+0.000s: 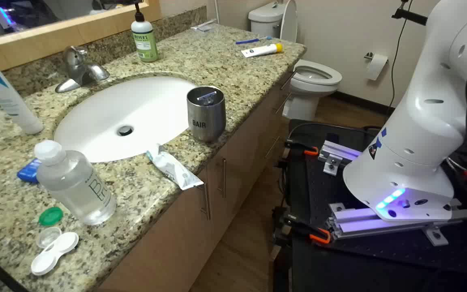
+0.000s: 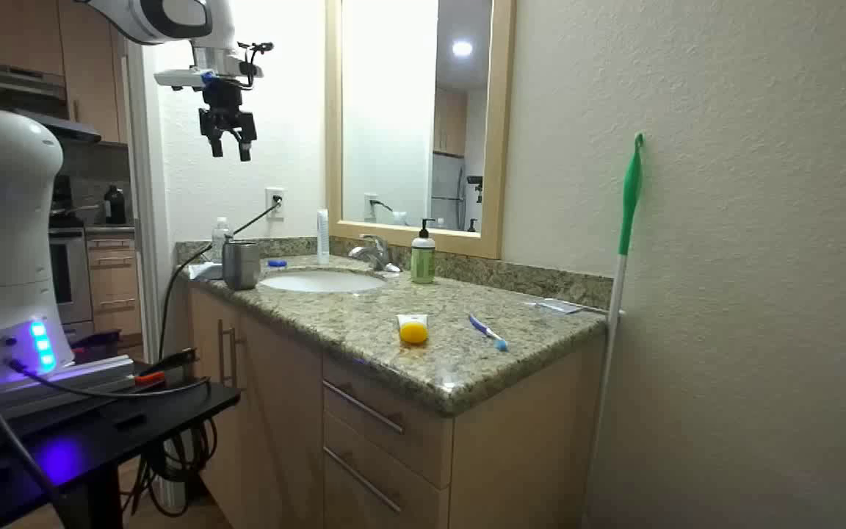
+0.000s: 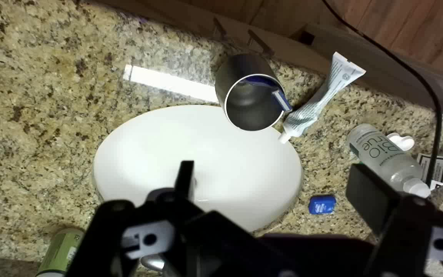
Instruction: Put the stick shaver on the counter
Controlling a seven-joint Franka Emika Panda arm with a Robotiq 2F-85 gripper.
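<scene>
While the end effector (image 2: 231,153) hangs with jaws apart, the metal cup (image 1: 207,121) partly hides the stick shaver (image 3: 282,100).

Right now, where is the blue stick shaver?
In the wrist view, the stick shaver is in the metal cup, its head at the right rim, near the white tube.

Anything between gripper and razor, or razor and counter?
Gripper to razor: nothing visible above its head. Razor to counter: the metal cup it sits in; the wall surrounds its handle, so probably lift it out first.

Shaver (image 1: 206,96) in cup (image 1: 206,119), cup on counter (image 1: 217,61)
</scene>
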